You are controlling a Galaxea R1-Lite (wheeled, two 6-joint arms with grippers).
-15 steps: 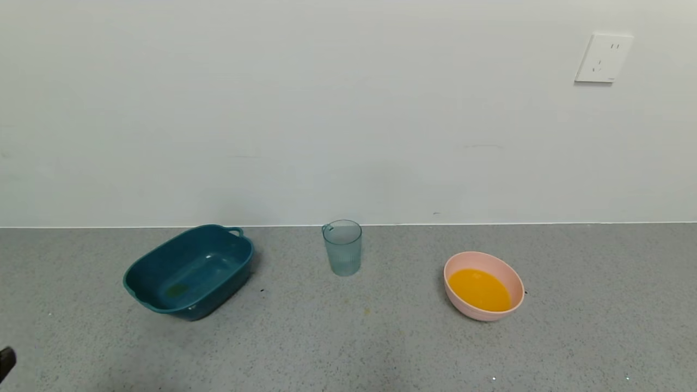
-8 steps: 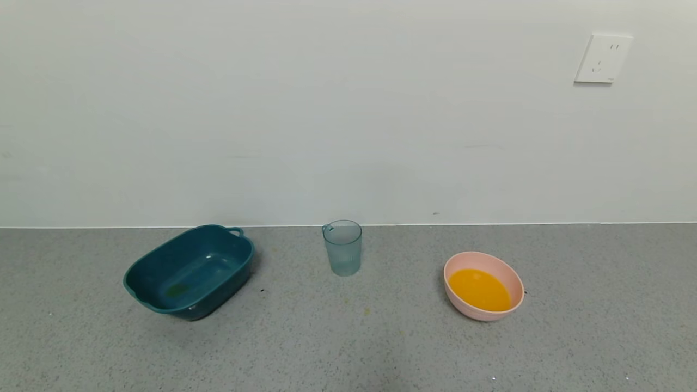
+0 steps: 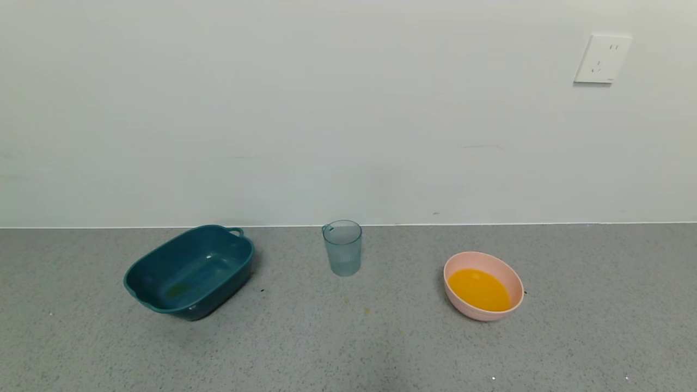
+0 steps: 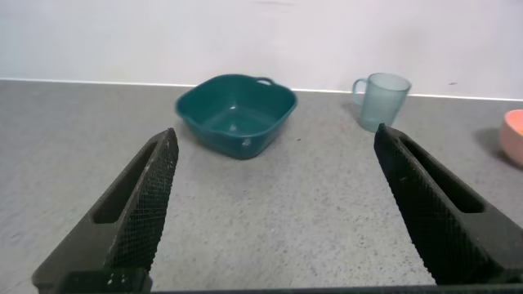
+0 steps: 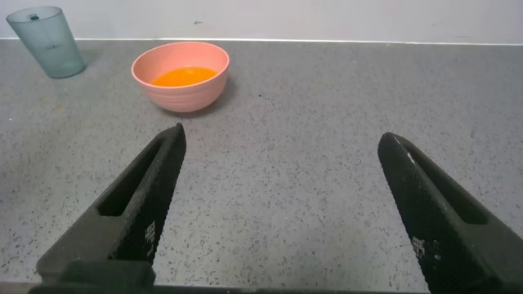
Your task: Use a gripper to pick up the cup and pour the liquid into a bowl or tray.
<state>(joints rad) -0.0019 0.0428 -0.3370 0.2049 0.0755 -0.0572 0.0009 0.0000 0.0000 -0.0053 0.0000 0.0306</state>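
The pale blue-green ribbed cup [image 3: 342, 247] stands upright and empty near the wall, mid-table; it also shows in the left wrist view [image 4: 382, 100] and the right wrist view [image 5: 47, 41]. The pink bowl [image 3: 506, 275] sits to its right, holding the orange liquid [image 3: 479, 289]; both show in the right wrist view, bowl [image 5: 181, 88] and liquid [image 5: 182, 76]. Neither gripper appears in the head view. My left gripper [image 4: 274, 147] is open and empty, well short of the cup. My right gripper [image 5: 282, 151] is open and empty, short of the bowl.
A dark teal tub [image 3: 163, 261] with handles sits left of the cup, with a faint yellowish smear inside; it also shows in the left wrist view [image 4: 208, 131]. The grey speckled tabletop [image 3: 348, 343] meets a white wall behind. A wall socket [image 3: 603, 58] is at upper right.
A dark bit of the left arm at the head view's lower left edge one second ago has withdrawn out of view. Cup, bowl and tub have not moved.
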